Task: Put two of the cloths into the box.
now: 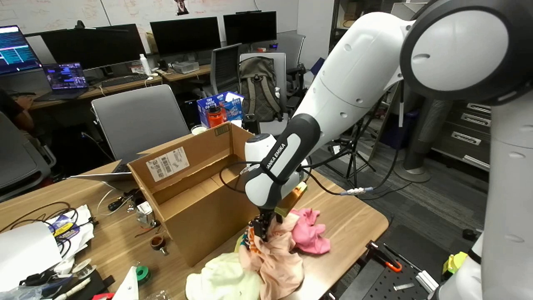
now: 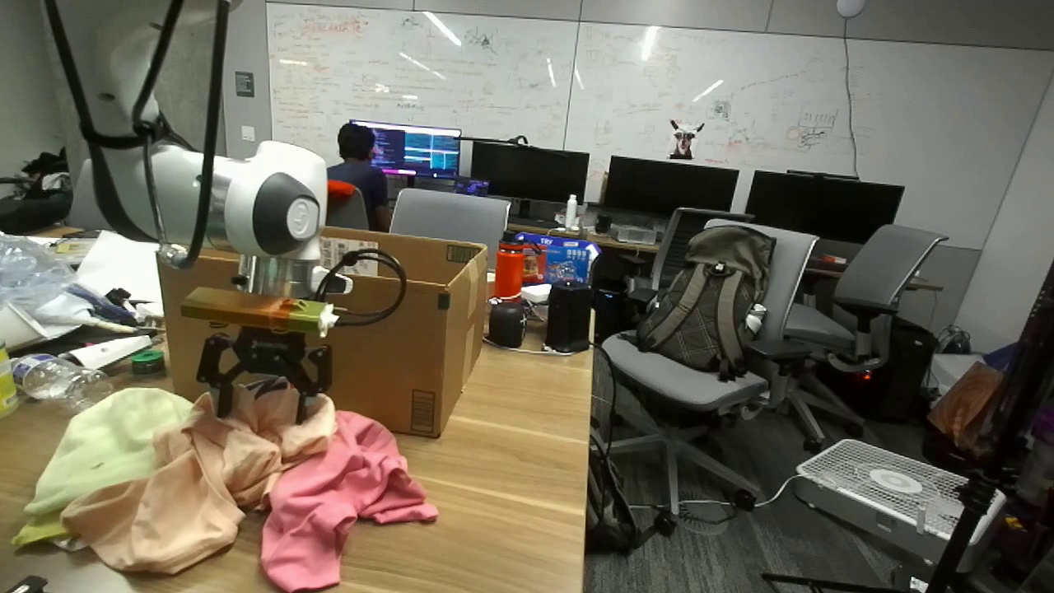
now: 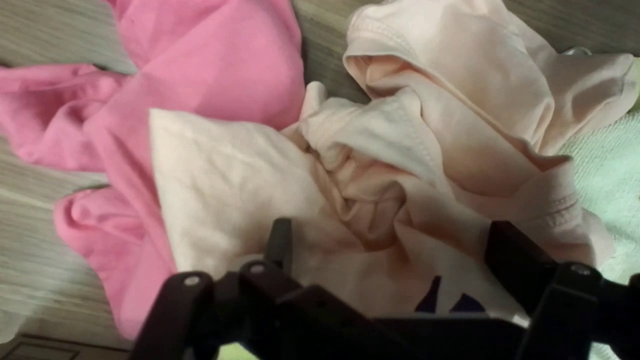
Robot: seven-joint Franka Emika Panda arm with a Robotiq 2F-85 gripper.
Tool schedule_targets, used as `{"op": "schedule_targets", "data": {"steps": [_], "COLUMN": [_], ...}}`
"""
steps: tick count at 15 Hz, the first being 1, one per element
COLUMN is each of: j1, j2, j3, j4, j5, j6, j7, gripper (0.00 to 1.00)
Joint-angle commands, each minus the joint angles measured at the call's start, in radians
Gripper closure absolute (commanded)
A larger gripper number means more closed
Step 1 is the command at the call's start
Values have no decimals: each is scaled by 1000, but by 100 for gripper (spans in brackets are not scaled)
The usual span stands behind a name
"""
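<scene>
See peach cloth [image 2: 210,475] on table [image 2: 510,494], between pink cloth [image 2: 338,486] and pale-yellow cloth [image 2: 115,441], just outside box [image 2: 387,354], likely for short carry. Note gripper [image 2: 263,403] spread wide astride same cloth, presumably to pinch.

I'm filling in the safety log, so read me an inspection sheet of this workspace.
Surface: wooden table, partly covered.
Job's things: peach cloth, pink cloth and pale yellow cloth bunched outside the open box.
Clutter: green roll and clear bottle among other items.
Fingers: spread at the peach cloth; contact cannot be told.
Cables: black cables looping off the arm; others on the table.
Surroundings: person seated at a screen; backpack on a chair.
</scene>
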Motion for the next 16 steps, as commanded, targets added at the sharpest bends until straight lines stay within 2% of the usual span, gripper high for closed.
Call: {"op": "schedule_targets", "data": {"steps": [1,8,9,10,12,16], "j1": [14,11,10,9,6,3], "j2": [41,75,74,72,65,43], "j3": [-17,-28,-28,-28,-26,-24], "j4": [14,6,6,5,2,-5], "j5": [-26,-22,-21,-20,-17,-12], "j6": [15,3,1,2,3,8], "j7": [22,37,36,37,32,32], "gripper": [0,0,4,26,30,63]}}
